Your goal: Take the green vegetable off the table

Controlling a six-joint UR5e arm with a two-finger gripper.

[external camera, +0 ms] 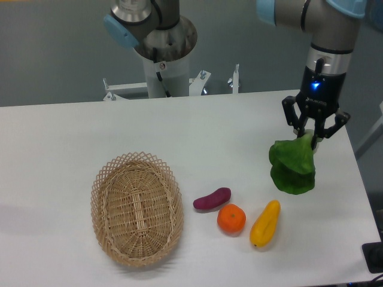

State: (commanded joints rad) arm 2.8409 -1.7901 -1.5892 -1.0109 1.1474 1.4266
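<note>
The broad-leaved dark green toy vegetable point(292, 167) is held by its pale stem in the closed black two-finger gripper point(312, 133). It hangs directly below the gripper, long axis near vertical, apparently clear of the white rounded-corner table point(72, 131).
</note>
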